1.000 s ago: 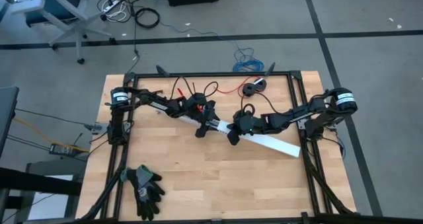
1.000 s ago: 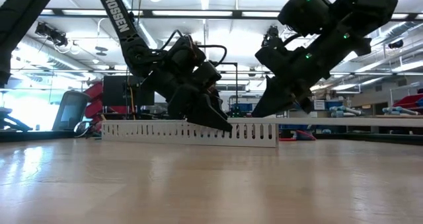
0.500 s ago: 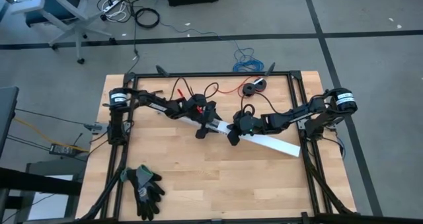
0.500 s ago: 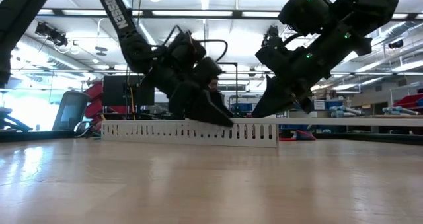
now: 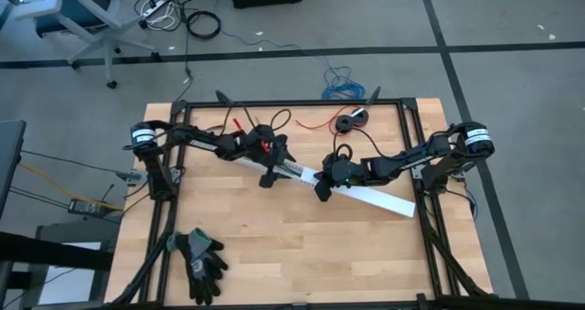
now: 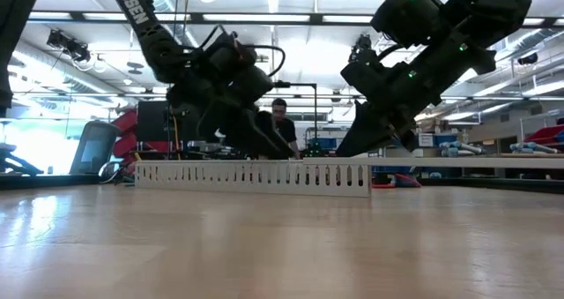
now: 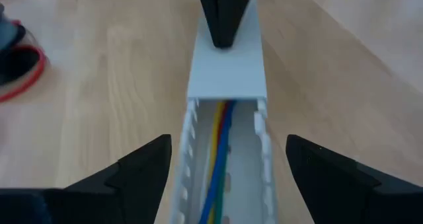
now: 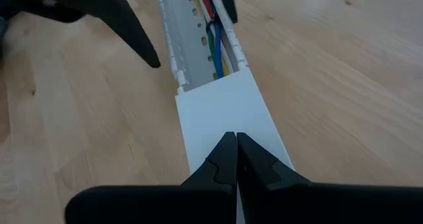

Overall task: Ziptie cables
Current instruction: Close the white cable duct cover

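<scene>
A long white slotted cable duct (image 5: 297, 171) lies slantwise on the wooden table, seen side-on in the low view (image 6: 256, 175). Its right part carries a white cover (image 5: 379, 198). In the uncovered part lie the cables (image 7: 221, 138), yellow, blue, red and white (image 8: 215, 32), running under the cover. My left gripper (image 5: 268, 175) is open, one finger on each side of the uncovered duct (image 7: 228, 141), just above it (image 6: 280, 149). My right gripper (image 5: 321, 191) is shut at the cover's open end (image 8: 236, 137). My right gripper rests its shut fingertips on top of the white cover, near the end (image 8: 225, 112) where the uncovered duct begins. It comes slanting down from the table's right side, along the duct (image 6: 345, 147). The duct lies flat on the table.
A pair of black gloves (image 5: 201, 260) lies near the table's near left corner. A red wire with a black round spool (image 5: 347, 122) sits at the far edge, and a blue wire coil (image 5: 340, 83) lies beyond it. A person (image 6: 280, 123) shows in the room behind.
My left gripper has drawn back along the duct toward the table's left and far side, away from the right gripper, and has risen a little off the duct. The right gripper and the duct have kept still.
</scene>
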`<act>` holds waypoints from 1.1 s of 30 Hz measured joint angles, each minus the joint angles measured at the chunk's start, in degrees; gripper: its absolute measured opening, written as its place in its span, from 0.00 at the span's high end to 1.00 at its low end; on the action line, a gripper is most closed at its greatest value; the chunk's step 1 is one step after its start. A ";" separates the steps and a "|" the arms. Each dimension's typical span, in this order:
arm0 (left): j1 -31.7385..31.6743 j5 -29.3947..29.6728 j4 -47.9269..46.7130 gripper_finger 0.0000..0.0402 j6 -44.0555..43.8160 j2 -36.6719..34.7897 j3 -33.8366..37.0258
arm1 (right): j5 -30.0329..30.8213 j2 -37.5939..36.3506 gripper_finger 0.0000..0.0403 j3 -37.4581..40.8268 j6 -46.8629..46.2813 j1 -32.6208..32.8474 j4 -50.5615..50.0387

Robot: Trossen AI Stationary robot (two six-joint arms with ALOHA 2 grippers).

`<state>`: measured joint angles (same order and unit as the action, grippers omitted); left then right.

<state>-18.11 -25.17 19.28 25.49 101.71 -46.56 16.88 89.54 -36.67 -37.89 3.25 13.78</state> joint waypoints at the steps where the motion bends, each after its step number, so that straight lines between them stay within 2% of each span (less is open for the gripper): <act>1: -0.04 0.00 0.79 0.23 -0.04 0.00 0.80 | 0.00 0.00 1.00 0.00 -0.01 0.00 0.00; 9: -0.63 0.77 8.64 0.23 -0.26 0.73 3.66 | -0.05 0.00 1.00 0.02 -0.04 0.00 0.37; 18: -0.54 1.06 8.74 0.24 -2.01 3.85 3.73 | -0.17 0.00 1.00 0.02 -1.02 0.15 0.66; 27: -0.54 0.92 9.71 0.42 -1.96 3.82 3.73 | -0.16 0.00 1.00 0.04 -0.81 0.17 0.94; 33: -0.54 0.90 9.69 0.46 -1.97 3.82 3.71 | -0.12 -0.31 1.00 0.08 0.74 0.47 1.10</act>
<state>-18.65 -24.26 28.97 23.52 105.54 -42.85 16.77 89.22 -36.59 -37.15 3.72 14.88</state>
